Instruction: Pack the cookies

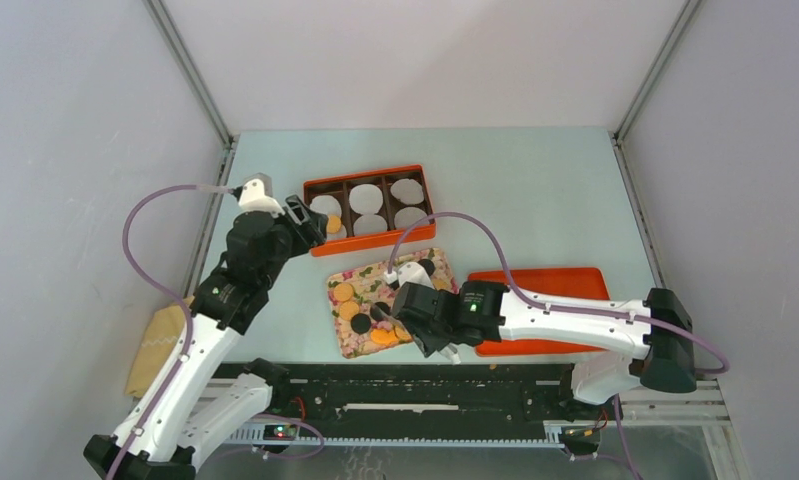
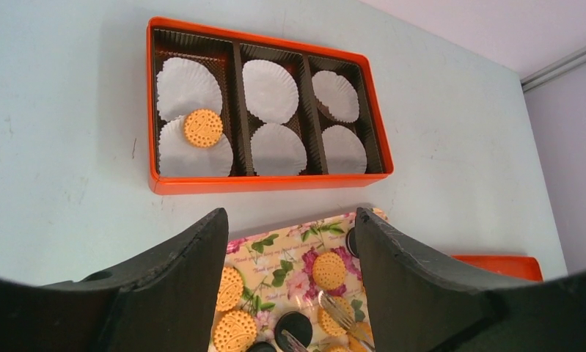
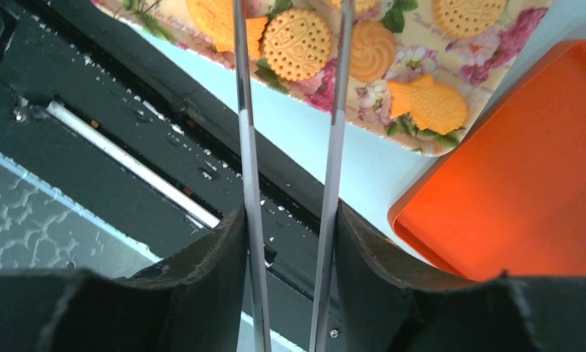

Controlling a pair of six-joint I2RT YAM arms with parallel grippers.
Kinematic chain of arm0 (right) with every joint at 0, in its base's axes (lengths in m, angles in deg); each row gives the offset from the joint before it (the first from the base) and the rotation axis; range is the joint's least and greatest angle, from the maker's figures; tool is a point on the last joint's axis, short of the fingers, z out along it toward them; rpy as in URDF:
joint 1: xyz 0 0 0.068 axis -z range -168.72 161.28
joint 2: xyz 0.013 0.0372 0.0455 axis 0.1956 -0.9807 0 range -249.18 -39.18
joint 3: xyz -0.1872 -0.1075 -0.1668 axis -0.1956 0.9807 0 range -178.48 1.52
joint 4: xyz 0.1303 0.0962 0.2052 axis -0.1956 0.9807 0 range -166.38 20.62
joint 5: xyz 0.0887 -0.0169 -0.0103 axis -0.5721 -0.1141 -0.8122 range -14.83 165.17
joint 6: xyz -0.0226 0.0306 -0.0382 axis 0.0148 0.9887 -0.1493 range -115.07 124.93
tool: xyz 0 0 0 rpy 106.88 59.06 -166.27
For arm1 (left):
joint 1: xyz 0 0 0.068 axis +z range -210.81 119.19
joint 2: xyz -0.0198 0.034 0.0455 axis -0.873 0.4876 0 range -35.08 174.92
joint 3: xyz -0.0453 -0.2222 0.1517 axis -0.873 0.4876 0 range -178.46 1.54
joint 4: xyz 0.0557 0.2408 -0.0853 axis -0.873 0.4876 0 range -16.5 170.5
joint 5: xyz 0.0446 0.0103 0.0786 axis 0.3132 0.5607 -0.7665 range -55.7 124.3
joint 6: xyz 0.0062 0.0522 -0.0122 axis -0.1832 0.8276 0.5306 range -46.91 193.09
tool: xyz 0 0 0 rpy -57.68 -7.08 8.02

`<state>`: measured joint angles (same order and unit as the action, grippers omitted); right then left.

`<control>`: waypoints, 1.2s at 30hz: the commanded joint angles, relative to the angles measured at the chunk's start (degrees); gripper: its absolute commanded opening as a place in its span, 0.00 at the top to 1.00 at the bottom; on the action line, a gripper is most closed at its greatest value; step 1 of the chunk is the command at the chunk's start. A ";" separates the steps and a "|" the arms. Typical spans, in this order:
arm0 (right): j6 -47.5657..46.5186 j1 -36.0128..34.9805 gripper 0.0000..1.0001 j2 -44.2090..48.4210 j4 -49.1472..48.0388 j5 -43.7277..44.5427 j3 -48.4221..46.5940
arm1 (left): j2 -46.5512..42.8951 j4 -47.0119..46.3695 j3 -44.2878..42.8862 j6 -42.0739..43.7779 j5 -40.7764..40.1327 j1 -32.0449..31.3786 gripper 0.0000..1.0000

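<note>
Several cookies (image 1: 347,292), golden and a few dark, lie on the floral tray (image 1: 437,262). One golden cookie (image 2: 202,127) sits on a white liner in the left compartment of the orange box (image 2: 260,183). My left gripper (image 2: 290,216) hangs open and empty at the left end of the box. My right gripper (image 3: 290,213) is part open around metal tongs (image 3: 246,132), whose two arms stand apart. The tong arms reach over the tray's near edge on either side of a round golden cookie (image 3: 297,44). The tong tips (image 2: 341,312) also show among the cookies.
White paper liners (image 2: 270,89) fill the box's other compartments. An orange lid (image 1: 545,282) lies right of the tray, under the right arm. A fish-shaped biscuit (image 3: 429,106) lies at the tray's corner. The black rail (image 3: 128,147) runs along the near edge. A tan cloth (image 1: 155,345) lies at the left.
</note>
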<state>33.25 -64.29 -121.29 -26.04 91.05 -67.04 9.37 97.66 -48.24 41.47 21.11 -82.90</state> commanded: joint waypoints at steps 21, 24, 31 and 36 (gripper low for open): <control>2.76 -2.30 0.52 -1.50 -1.45 0.23 -0.56 | -4.46 -0.55 4.13 -1.52 2.10 0.20 0.31; 2.51 -2.11 0.61 -1.48 -0.65 2.44 -1.72 | -4.37 -0.93 4.57 -1.74 2.18 0.20 0.31; -1.24 0.16 0.78 -0.09 0.00 6.56 -7.59 | -3.82 -1.38 2.94 -1.78 1.61 0.20 0.31; -7.12 6.15 0.79 0.04 -2.69 6.71 -14.28 | -1.67 -1.10 -0.64 -1.55 -1.04 0.20 0.31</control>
<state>31.54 -62.34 -123.54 -24.51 94.15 -74.86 6.29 98.01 -44.80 40.05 22.20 -82.90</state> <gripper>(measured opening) 0.416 0.691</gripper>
